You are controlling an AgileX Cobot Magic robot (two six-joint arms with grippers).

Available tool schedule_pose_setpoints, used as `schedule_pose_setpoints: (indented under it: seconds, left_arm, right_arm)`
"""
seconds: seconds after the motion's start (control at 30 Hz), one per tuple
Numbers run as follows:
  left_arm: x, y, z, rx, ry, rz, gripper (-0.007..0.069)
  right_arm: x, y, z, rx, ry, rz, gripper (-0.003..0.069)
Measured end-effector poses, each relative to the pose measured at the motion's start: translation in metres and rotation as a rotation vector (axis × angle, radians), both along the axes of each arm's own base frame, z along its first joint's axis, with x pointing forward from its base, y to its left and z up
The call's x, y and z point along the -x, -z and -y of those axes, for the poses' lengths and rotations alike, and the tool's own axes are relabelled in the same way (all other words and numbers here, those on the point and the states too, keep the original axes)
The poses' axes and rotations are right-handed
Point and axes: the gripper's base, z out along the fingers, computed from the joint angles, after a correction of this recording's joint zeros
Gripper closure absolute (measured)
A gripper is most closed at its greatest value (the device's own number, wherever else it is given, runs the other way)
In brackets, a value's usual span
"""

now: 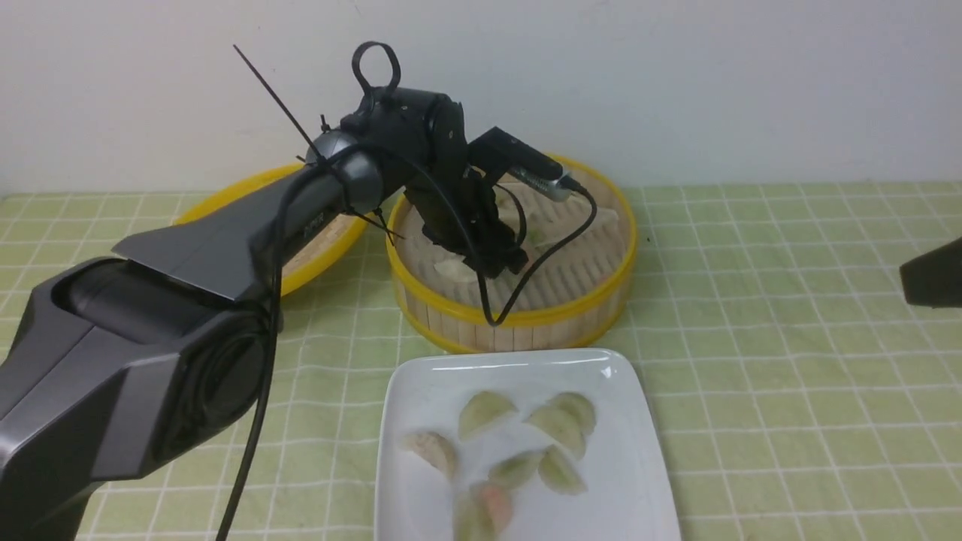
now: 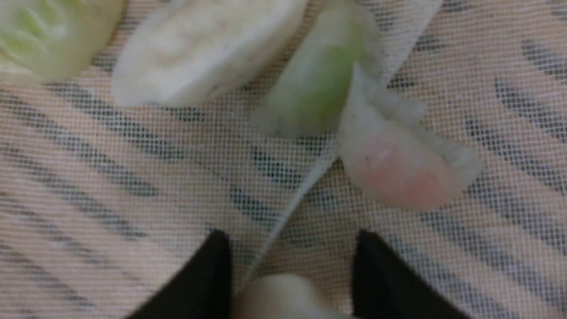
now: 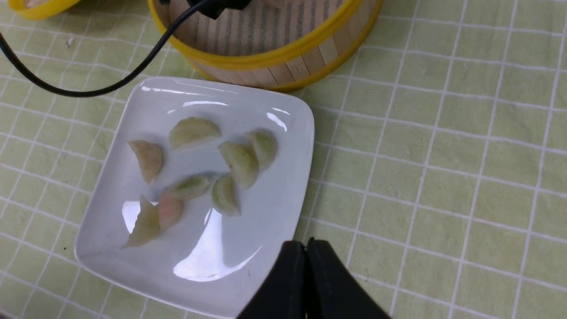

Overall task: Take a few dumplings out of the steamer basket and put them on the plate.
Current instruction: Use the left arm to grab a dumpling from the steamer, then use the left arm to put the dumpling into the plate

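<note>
My left gripper [image 1: 500, 267] reaches down into the steamer basket [image 1: 518, 319], close over its mesh liner. In the left wrist view its black fingers [image 2: 208, 274] stand on both sides of a whitish dumpling [image 2: 279, 297], with the gripper's tips [image 2: 290, 239] just past it. Further along the liner lie a pinkish dumpling [image 2: 398, 168], a green one [image 2: 314, 84] and a whitish one [image 2: 199, 48]. The white plate [image 1: 421, 391] stands in front of the basket with several dumplings [image 1: 560, 424] on it. My right gripper [image 3: 306, 241] is shut and empty, above the cloth beside the plate [image 3: 274, 212].
The shallow yellow-rimmed lid [image 1: 225, 188] lies left of the basket, partly behind my left arm. A black cable [image 3: 88, 91] hangs from that arm over the basket's rim [image 3: 266, 57] and the green checked cloth [image 1: 751, 376].
</note>
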Motion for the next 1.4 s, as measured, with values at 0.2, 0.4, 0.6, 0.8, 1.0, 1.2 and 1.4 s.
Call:
schedule_pose_setpoints:
  seconds: [0.2, 0.4, 0.6, 0.8, 1.0, 1.2, 1.4]
  left_arm:
    - [0.012, -0.025, -0.006, -0.027, -0.005, -0.052, 0.0351]
    - [0.036, -0.099, -0.015, 0.006, -0.007, -0.027, 0.0354]
    - [0.067, -0.158, -0.021, 0.106, 0.006, 0.0, 0.0358]
    - [0.119, -0.133, -0.028, 0.179, 0.002, -0.252, 0.037]
    - [0.175, -0.076, -0.031, 0.127, 0.03, -0.503, 0.0372]
    - [0.206, -0.038, -0.021, 0.08, 0.054, -0.597, 0.0376]
    - [0.205, -0.029, -0.018, 0.062, 0.054, -0.594, 0.0372]
  right_arm:
    - [0.0, 0.0, 0.0, -0.001, -0.001, -0.002, 0.0673]
    - [0.0, 0.0, 0.0, -0.002, -0.002, -0.004, 0.0673]
    - [0.001, 0.0, -0.001, -0.009, -0.008, -0.006, 0.0673]
    - [0.003, 0.001, -0.002, -0.003, -0.031, -0.033, 0.0673]
    - [0.005, 0.002, -0.002, -0.005, -0.043, -0.046, 0.0673]
    - [0.004, 0.0, -0.005, -0.044, -0.048, -0.037, 0.0673]
    - [-0.002, 0.0, -0.008, -0.071, -0.073, -0.036, 0.0673]
